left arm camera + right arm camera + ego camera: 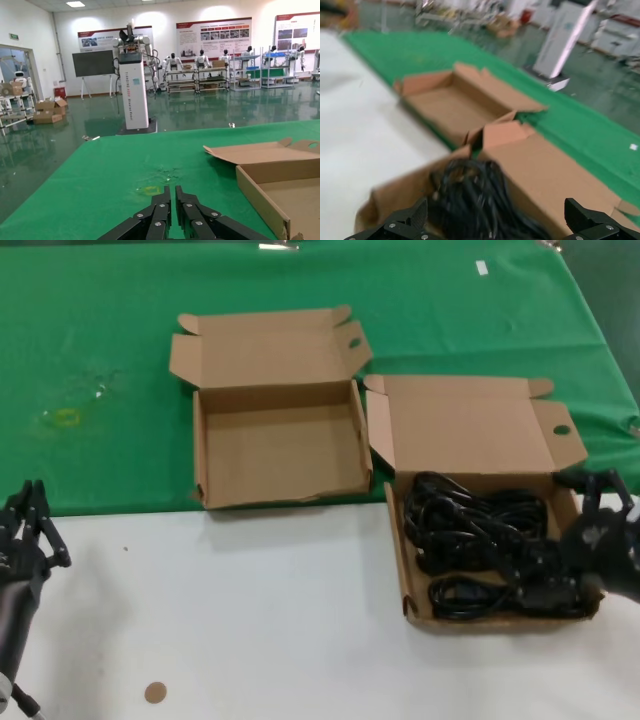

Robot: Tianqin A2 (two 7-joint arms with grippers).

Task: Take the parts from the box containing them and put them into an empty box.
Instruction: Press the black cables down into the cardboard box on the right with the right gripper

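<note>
Right end effector (590, 530) spread wide over parts (480, 540); left end effector (30, 530) together; green cloth (120, 340), white tabletop (250, 610).

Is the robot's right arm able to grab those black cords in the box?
Probably yes. The right gripper hangs open at the right edge of the box, whose lid is folded back, and nothing covers the cords.

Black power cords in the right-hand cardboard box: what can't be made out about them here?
- Count: black power cords tangle together in the head view.
- Near corner of the shallow brown cardboard box: the right pincer covers it.
- Right wrist view: motion blur smears the cords.
</note>
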